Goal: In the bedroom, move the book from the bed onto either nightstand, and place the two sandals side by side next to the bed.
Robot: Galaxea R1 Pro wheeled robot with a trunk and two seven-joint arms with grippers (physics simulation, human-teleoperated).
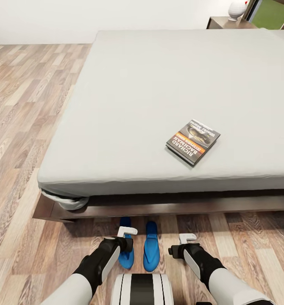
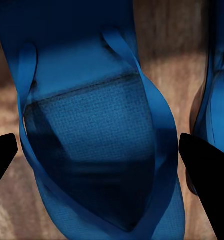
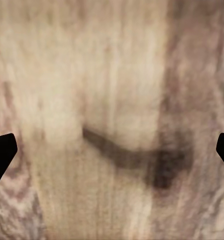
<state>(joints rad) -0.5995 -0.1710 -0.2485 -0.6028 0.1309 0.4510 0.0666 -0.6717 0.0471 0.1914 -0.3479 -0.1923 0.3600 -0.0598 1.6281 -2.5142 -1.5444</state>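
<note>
The book (image 1: 193, 142), dark with an orange band, lies flat on the pale-grey mattress of the bed (image 1: 159, 84), near its front edge and right of centre. Two blue sandals lie side by side on the wood floor just in front of the bed frame. My left gripper (image 1: 126, 237) hovers open straight over the left sandal (image 1: 126, 259), whose straps and sole show between the black fingers (image 2: 204, 170). The right sandal (image 1: 151, 250) also appears as a blue edge (image 2: 219, 75). Further right, over bare floor, my right gripper (image 1: 186, 242) hangs open with nothing in it.
The dark wooden bed frame (image 1: 180, 207) runs across just beyond the sandals. A nightstand (image 1: 224, 22) with a white vase (image 1: 237, 9) stands at the far right corner of the bed. Wood-plank floor (image 1: 27, 106) stretches along the bed's left side.
</note>
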